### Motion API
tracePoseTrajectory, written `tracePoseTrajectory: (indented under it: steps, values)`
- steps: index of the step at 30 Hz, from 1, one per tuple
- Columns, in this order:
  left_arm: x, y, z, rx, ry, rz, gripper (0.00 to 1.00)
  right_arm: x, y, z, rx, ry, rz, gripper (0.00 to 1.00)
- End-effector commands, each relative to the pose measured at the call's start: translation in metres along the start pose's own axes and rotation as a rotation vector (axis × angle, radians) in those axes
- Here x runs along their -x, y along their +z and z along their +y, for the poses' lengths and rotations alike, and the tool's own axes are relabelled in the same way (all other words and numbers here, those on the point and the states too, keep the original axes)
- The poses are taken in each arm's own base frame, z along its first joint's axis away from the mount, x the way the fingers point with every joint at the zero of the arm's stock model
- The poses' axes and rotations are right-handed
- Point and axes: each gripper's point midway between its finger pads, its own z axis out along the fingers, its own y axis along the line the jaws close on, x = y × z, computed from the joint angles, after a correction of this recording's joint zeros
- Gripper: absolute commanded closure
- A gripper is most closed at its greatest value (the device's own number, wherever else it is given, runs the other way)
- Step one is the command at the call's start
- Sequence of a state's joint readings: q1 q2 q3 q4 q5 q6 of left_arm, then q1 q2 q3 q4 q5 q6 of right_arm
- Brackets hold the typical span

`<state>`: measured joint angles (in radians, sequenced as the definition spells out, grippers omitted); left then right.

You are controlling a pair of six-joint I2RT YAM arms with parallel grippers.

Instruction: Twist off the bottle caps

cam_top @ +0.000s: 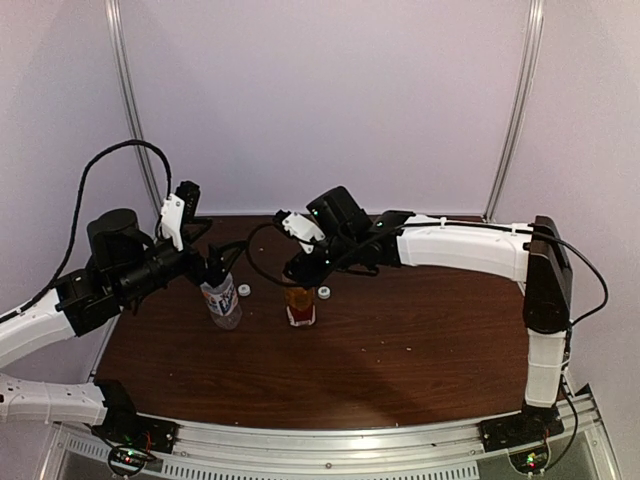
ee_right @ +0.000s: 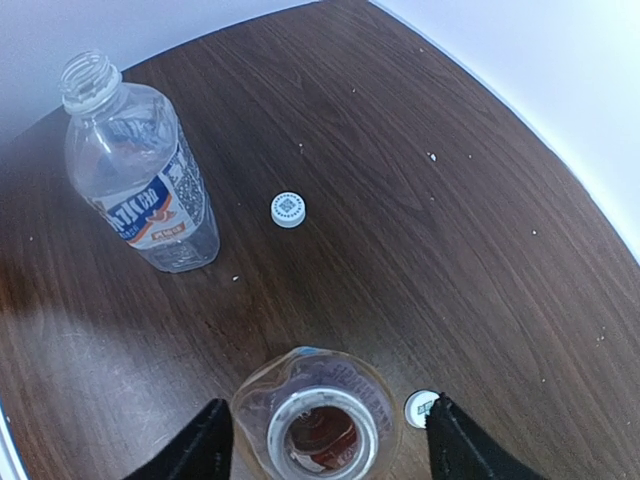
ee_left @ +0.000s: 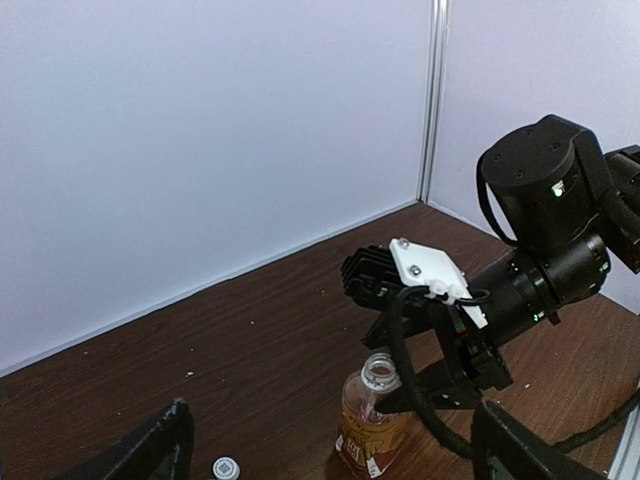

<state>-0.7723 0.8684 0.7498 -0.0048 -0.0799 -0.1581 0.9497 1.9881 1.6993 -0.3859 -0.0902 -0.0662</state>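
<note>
Clear plastic at far left: colourless bottle (cam_top: 221, 303) upright on the table (cam_top: 400, 350), neck bare, thread exposed. Left jaws spread wide close over it, gripping nothing; nothing between them in the left wrist view. Judged stationed there to brace the bottle against twisting, not to lift it.

Just right of that bottle: first cap (cam_top: 244, 290), white, flat on the wood, apart from both bottles. Presumably laid near so as to stay with its own bottle and out of the arms' paths.

Next along: amber bottle (ee_right: 318, 430), upright, red-yellow label, mouth open, inside of the label visible down the neck. Right jaws straddling its shoulders from above, parted, a gap either side, clamped on nothing; judged a release posture.

Rightmost: second cap (ee_right: 423, 407), flat on the table just beside the amber bottle's base.

Both caps off their necks, so task judged essentially complete. Care for next move: raise right arm straight up; open bottle easily tipped if clipped.
</note>
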Motion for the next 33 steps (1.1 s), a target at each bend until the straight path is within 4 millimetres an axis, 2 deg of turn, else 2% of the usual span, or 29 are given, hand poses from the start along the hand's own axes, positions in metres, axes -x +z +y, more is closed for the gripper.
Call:
tracePoseTrajectory:
  steps: [1,6,10,17,28,33]
  values:
    - [0.011,-0.005,0.008,0.044,0.004,-0.035,0.02,0.022,-0.018,-0.001,-0.013,0.01,-0.054,0.27]
    - [0.009,-0.009,0.015,0.087,0.022,0.002,0.02,0.029,-0.037,-0.003,-0.01,0.037,-0.096,0.1]
    - [0.013,-0.013,0.024,0.138,0.038,0.019,0.02,0.03,-0.057,-0.011,-0.018,0.076,-0.121,0.01]
    - [0.009,-0.017,0.045,0.255,0.064,0.072,0.02,0.018,-0.099,-0.056,-0.089,0.192,-0.151,0.0]
    - [0.024,-0.033,0.078,0.402,0.114,0.067,0.02,-0.008,-0.174,-0.138,-0.267,0.328,-0.206,0.0]
    - [0.028,-0.035,0.093,0.433,0.13,0.079,0.02,-0.015,-0.197,-0.16,-0.334,0.349,-0.214,0.0]
